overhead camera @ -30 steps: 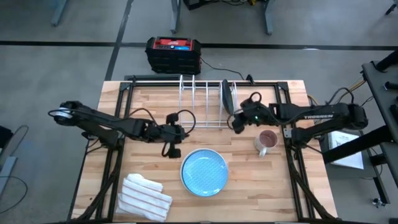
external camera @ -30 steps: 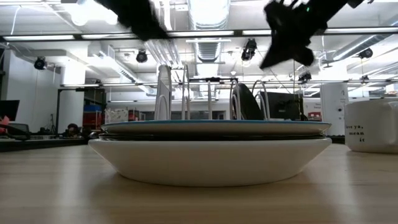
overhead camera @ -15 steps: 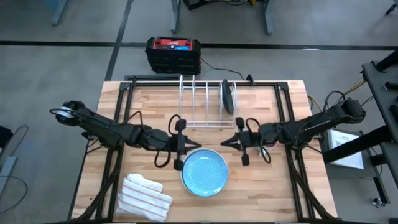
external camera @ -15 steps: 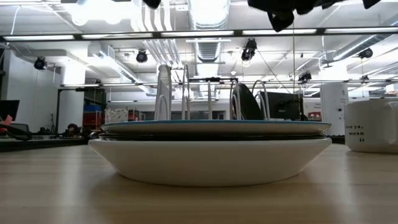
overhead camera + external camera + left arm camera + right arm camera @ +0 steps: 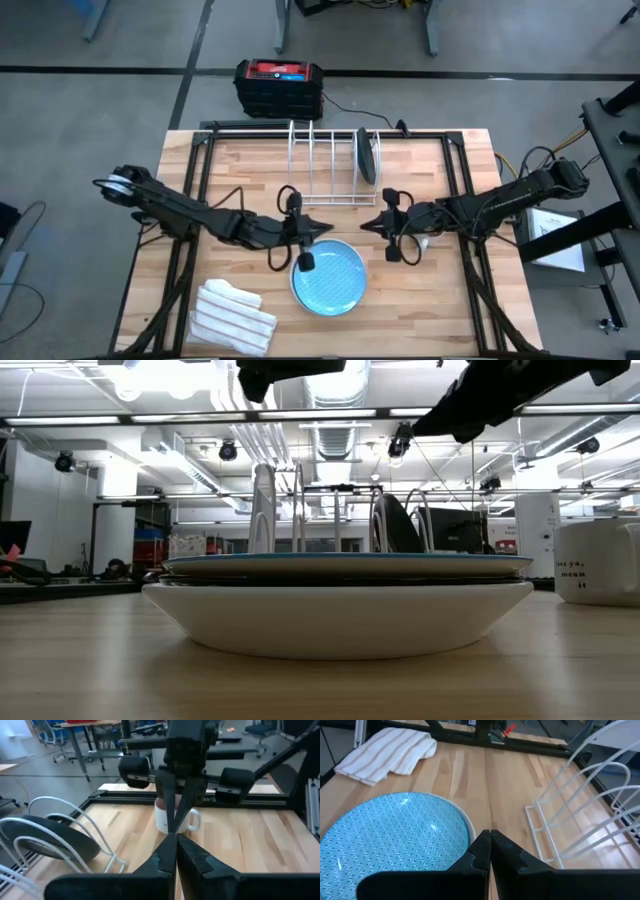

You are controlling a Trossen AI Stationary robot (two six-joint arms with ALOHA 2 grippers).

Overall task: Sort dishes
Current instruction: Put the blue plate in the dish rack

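Observation:
A patterned light blue dish (image 5: pixel 328 277) lies on top of a stack near the table's middle front. A white dish (image 5: pixel 340 615) sits at the stack's bottom, on the table. A dark dish (image 5: pixel 367 155) stands on edge in the white wire rack (image 5: pixel 320 165) at the far side. My left gripper (image 5: pixel 326 232) and my right gripper (image 5: pixel 363 224) are both shut. They hang above the table between rack and stack, pointing nearly level at each other, tips a little apart. Neither holds anything. In the left wrist view the right gripper (image 5: pixel 175 820) faces my own fingers (image 5: pixel 167 855).
A white mug (image 5: pixel 176 817) stands behind the right gripper, mostly under that arm in the high view. A folded white striped cloth (image 5: pixel 232 317) lies at the near left. A red and black box (image 5: pixel 279 85) sits on the floor beyond the far edge.
My left gripper has moved toward the table's right edge and tipped up from pointing downward to nearly level. My right gripper has come away from the rack toward the near edge and the left, rolling and levelling out. Both have stayed shut. The dishes have not moved.

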